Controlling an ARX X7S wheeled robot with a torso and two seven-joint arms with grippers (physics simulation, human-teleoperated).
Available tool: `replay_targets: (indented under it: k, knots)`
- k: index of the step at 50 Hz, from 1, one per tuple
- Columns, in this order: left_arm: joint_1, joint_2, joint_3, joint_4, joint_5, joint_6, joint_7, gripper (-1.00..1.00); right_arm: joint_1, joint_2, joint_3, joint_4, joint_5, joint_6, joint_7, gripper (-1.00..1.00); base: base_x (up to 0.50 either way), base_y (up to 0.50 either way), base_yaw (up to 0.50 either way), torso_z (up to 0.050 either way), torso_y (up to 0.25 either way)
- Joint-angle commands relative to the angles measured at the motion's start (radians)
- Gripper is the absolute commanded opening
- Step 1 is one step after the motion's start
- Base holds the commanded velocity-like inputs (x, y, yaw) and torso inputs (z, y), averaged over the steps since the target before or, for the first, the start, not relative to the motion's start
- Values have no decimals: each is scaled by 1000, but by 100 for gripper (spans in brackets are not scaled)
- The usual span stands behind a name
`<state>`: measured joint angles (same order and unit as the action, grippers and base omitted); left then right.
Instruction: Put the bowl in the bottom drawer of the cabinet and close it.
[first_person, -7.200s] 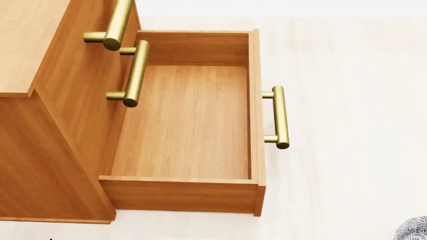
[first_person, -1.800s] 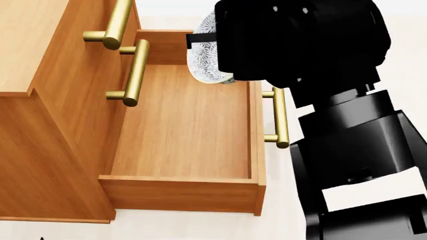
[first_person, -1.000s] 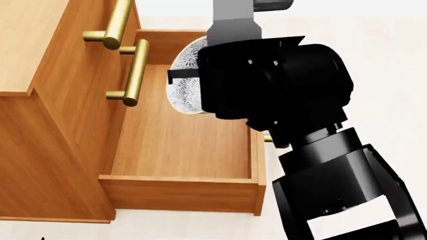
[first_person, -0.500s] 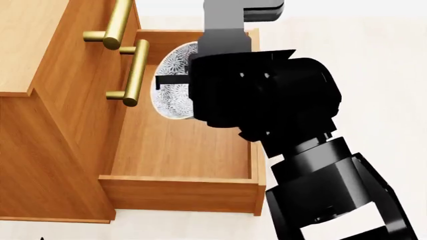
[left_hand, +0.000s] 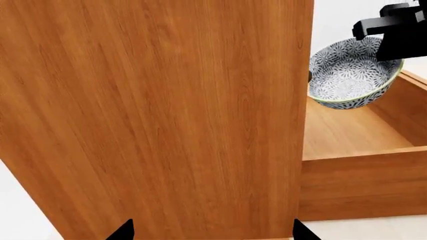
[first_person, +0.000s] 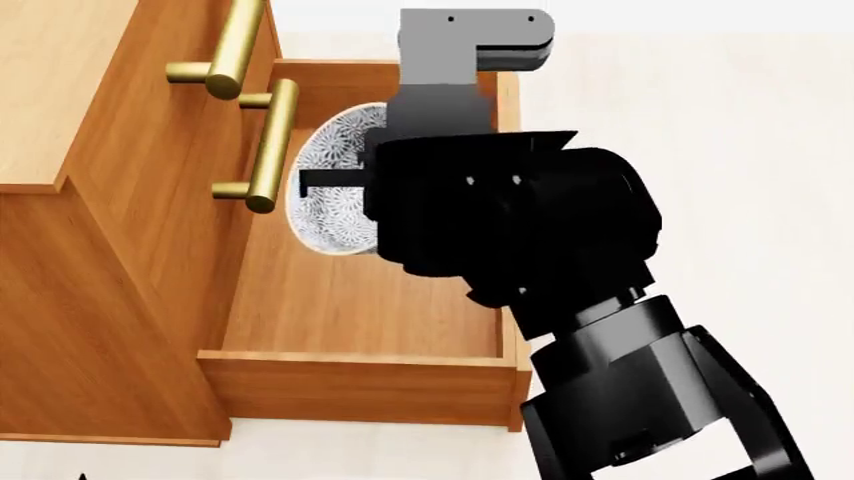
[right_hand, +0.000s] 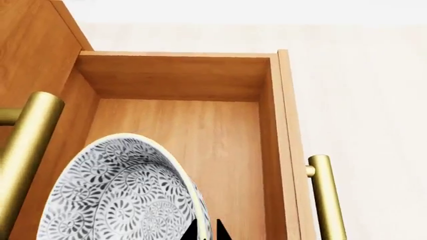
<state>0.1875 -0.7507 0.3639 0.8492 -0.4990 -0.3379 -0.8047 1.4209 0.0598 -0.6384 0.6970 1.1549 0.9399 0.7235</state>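
Right gripper (first_person: 350, 182): pinched on the rim of the bowl (first_person: 334, 195), which hangs tilted on its side, clear of the floor. Bowl: above the open bottom drawer (first_person: 367, 300), toward its rear end, beside the cabinet (first_person: 120, 270) face. Left gripper (left_hand: 210, 231): facing the cabinet's side panel; only its finger tips show, so its state cannot be told.
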Motion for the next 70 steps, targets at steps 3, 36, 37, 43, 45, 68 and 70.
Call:
replay_targets:
  k: [3, 36, 37, 43, 45, 68, 70]
  knots:
    - [10, 27, -31, 41, -34, 22, 49, 100, -20, -23, 22, 1, 19, -28, -73, -100, 0, 0, 0, 0, 0]
    - [13, 24, -25, 32, -29, 36, 48, 100, -94, -17, 10, 28, 54, -145, -127, -100, 0, 0, 0, 0, 0]
    - [15, 25, -24, 30, -26, 39, 49, 100, -94, -19, 12, 34, 58, -149, -135, -100, 0, 0, 0, 0, 0]
    - [15, 23, -24, 31, -29, 38, 47, 100, -107, -23, 16, 27, 74, -171, -155, -100, 0, 0, 0, 0, 0]
    - [14, 22, -26, 33, -31, 38, 46, 100, -110, -23, 13, 26, 76, -174, -155, -100, 0, 0, 0, 0, 0]
    - [8, 24, -18, 22, -30, 41, 48, 100, -112, -16, -25, 33, 89, -204, -150, -100, 0, 0, 0, 0, 0]
    - [8, 24, -16, 22, -29, 41, 48, 100, -111, -16, -28, 40, 87, -208, -153, -100, 0, 0, 0, 0, 0]
